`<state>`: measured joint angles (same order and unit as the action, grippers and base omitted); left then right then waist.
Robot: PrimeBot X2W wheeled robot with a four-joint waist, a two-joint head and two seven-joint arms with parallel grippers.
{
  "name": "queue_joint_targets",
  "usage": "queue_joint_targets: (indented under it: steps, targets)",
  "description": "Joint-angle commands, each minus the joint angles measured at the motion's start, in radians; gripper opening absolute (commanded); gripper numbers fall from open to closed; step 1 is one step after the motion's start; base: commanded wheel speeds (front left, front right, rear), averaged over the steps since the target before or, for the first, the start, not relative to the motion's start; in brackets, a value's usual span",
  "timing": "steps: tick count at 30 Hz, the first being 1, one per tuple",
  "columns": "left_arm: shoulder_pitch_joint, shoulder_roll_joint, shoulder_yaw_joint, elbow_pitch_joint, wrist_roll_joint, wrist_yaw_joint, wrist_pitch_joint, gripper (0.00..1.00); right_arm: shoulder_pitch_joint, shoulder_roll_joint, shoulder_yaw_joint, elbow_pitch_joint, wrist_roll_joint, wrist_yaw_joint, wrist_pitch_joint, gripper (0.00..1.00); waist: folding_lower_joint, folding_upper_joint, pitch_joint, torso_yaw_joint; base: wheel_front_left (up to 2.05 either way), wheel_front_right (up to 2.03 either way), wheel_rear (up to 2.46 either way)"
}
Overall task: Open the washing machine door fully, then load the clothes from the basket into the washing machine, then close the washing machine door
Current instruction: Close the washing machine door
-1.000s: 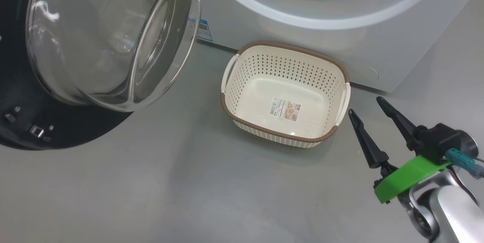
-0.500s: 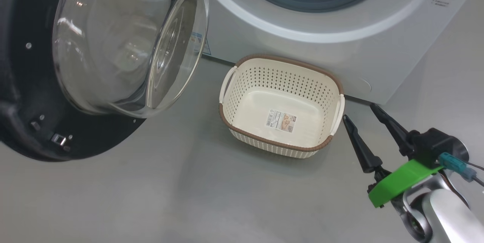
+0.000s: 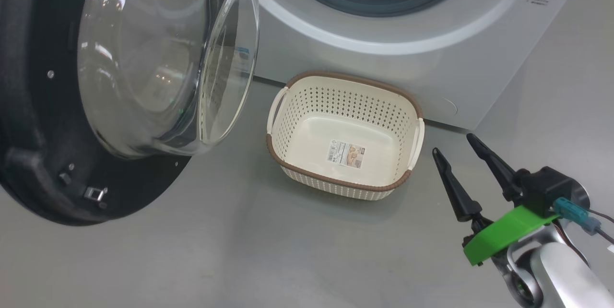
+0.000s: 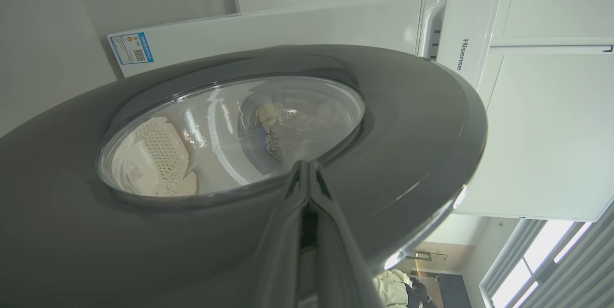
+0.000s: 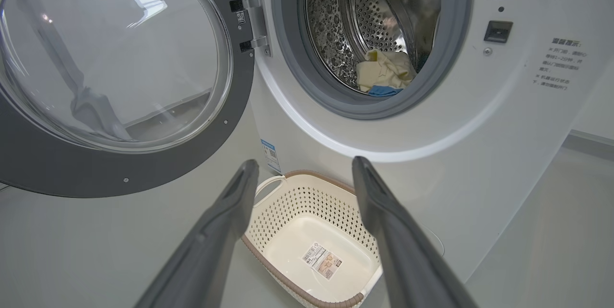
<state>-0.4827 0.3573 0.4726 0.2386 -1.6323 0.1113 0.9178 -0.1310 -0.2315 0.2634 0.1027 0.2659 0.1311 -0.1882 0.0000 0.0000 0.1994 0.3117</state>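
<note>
The washing machine door [image 3: 38, 154] stands swung open at the left, its glass bowl [image 3: 158, 58] bulging toward the basket. The cream basket [image 3: 345, 101] sits empty on the floor in front of the white washing machine [image 3: 383, 68]. Cream and blue clothes [image 5: 383, 70] lie inside the steel drum. My right gripper [image 3: 452, 143] hovers open just right of the basket, holding nothing. In the left wrist view my left gripper [image 4: 305, 166] is shut, its tips at the outer grey face of the door [image 4: 407, 121] by the window's edge.
Grey floor spreads in front of the basket and under the door. The door hinges [image 5: 252, 25] sit left of the drum opening. The latch socket [image 5: 497, 31] is on the machine's right side. White cabinets and a bright window [image 4: 551, 260] lie behind the door.
The head camera has tilted up, so the drum opening and the clothes in it have come into view. The right gripper stays open beside the basket.
</note>
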Motion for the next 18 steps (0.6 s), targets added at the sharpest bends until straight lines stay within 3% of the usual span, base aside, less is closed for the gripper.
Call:
queue_joint_targets:
  steps: [1,18]
  targets:
    - [-0.014,0.051,0.012,-0.051,-0.015,0.007,0.025,0.0,-0.016,-0.001,0.012,-0.025,0.008,0.0,-0.014,1.0,0.0,0.0,0.0,0.0,0.0,0.0,0.0]
    - [-0.023,0.034,-0.027,-0.143,-0.033,0.074,0.076,0.0,-0.035,0.018,0.026,0.014,0.017,0.0,-0.045,1.0,0.0,0.0,-0.001,-0.036,0.0,0.0,0.0]
